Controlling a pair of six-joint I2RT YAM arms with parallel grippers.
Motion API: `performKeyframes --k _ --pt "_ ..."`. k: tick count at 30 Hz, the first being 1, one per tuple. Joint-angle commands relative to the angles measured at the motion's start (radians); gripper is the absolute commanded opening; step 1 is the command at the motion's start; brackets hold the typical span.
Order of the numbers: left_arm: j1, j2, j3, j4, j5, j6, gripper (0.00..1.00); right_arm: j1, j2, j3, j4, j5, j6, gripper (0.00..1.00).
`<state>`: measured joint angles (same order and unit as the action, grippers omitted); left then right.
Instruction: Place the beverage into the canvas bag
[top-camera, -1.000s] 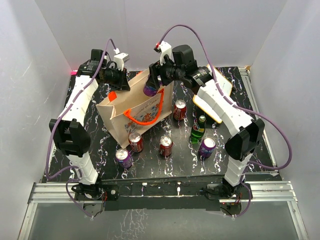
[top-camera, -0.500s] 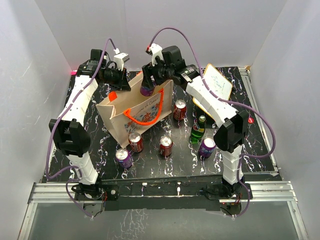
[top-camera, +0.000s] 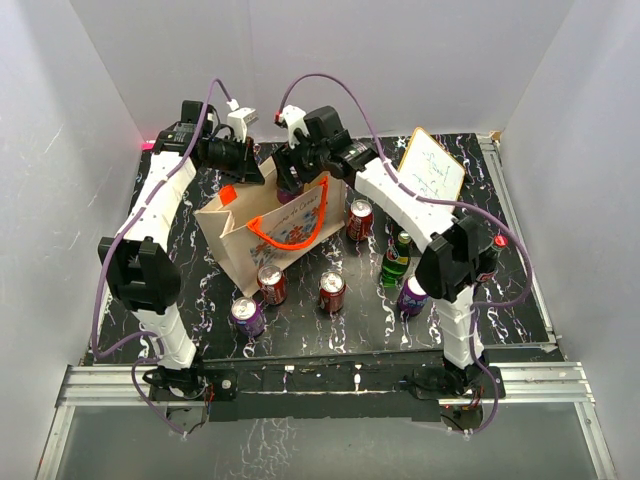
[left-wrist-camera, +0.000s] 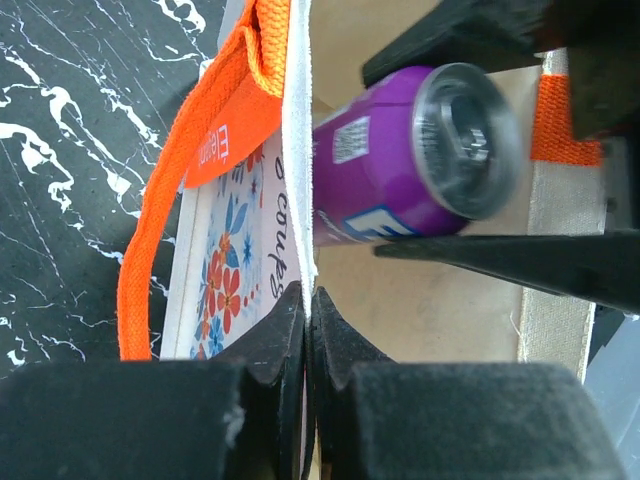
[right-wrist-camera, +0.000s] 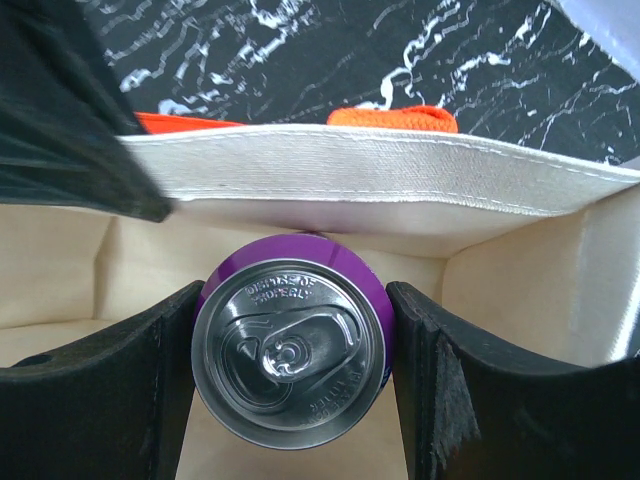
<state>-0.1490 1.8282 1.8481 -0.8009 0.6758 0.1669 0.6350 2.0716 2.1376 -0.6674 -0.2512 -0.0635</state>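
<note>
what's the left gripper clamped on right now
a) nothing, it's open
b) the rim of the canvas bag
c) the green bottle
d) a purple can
b: the left gripper is pinched shut on the rim of the canvas bag, while the purple can is held by the right gripper in the bag's opening.

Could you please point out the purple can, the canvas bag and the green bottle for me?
purple can (right-wrist-camera: 292, 352): right wrist view, on its silver lid.
canvas bag (top-camera: 240, 240): top external view, on its beige front side.
green bottle (top-camera: 396, 265): top external view, on its body.
</note>
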Motion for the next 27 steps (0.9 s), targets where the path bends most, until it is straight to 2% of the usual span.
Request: performKeyframes --k 1,6,9,16,27 --pt "-0.004 -0.006 -0.012 -0.001 0.067 -0.024 0.0 -0.002 0.008 0.046 0.139 0.027 -0.029 0.08" --pt "0.001 -0.001 -0.006 -0.003 0.069 -0.024 0.0 -0.002 0.029 0.028 0.153 0.042 -0.046 0.08" --pt "0.01 0.0 -0.006 0.003 0.074 -0.039 0.0 -0.002 0.01 -0.036 0.167 0.045 -0.073 0.08" --pt "0.027 0.007 -0.005 0.008 0.077 -0.057 0.0 -0.008 -0.094 -0.261 0.298 0.027 -0.139 0.08" --pt "0.035 -0.015 -0.068 0.01 0.065 -0.072 0.0 -0.022 -0.152 -0.42 0.484 0.023 -0.179 0.08"
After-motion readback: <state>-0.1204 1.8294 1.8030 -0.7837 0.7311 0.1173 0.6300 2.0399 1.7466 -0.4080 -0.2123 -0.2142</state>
